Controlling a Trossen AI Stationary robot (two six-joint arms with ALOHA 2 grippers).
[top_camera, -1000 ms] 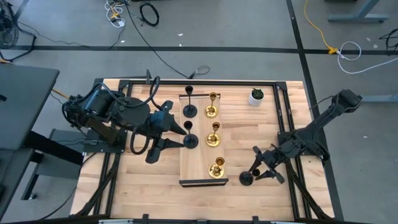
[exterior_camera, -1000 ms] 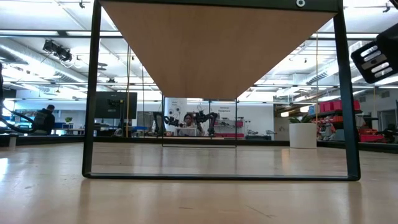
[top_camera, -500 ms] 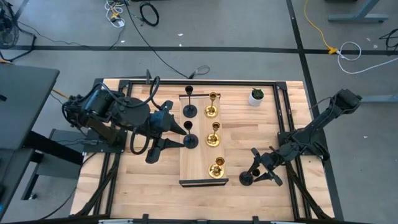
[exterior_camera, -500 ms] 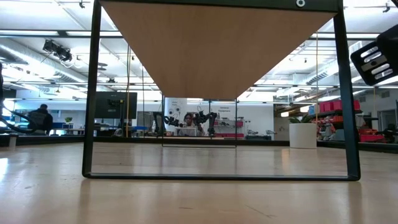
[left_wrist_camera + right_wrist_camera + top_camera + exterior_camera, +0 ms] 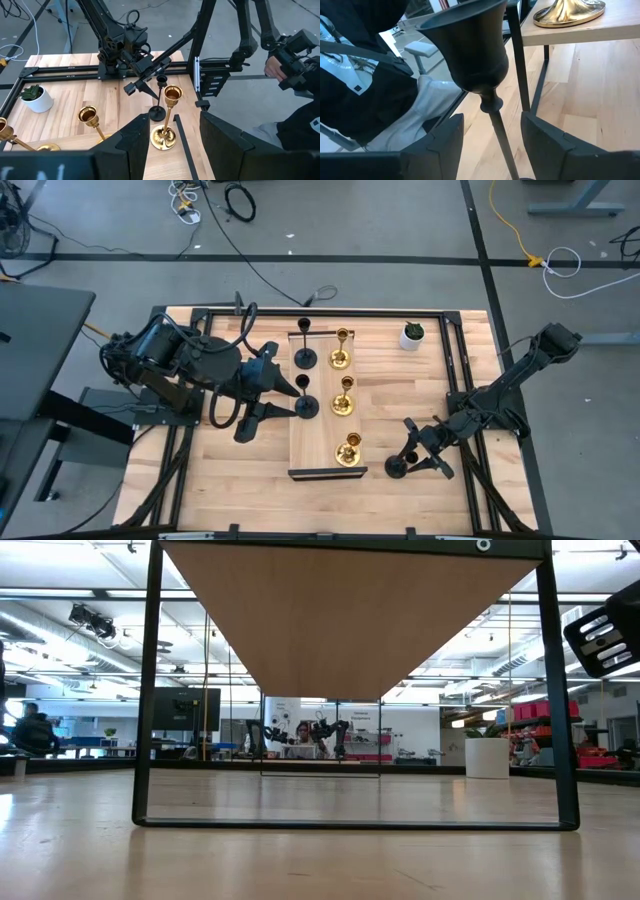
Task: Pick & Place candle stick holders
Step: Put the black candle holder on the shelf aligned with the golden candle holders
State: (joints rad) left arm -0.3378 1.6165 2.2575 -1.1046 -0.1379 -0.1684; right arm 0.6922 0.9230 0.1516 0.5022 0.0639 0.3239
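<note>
Two black candle stick holders (image 5: pixel 305 358) (image 5: pixel 306 406) and three gold ones (image 5: pixel 343 402) stand on their round bases on a raised wooden board (image 5: pixel 322 435). A third black holder (image 5: pixel 397 468) stands on the table by the board's near right corner. My right gripper (image 5: pixel 491 120) is open, with one finger on either side of that holder's thin stem (image 5: pixel 499 142) below the cup (image 5: pixel 467 47), and does not touch it. My left gripper (image 5: pixel 272 388) hangs open above the board's left side, with nothing between its fingers (image 5: pixel 132 145).
A small white pot with a green plant (image 5: pixel 412 335) stands at the table's far right. A black metal frame (image 5: pixel 320 311) runs along the table's edges. A person in dark clothes (image 5: pixel 295 65) is beside the table's near edge.
</note>
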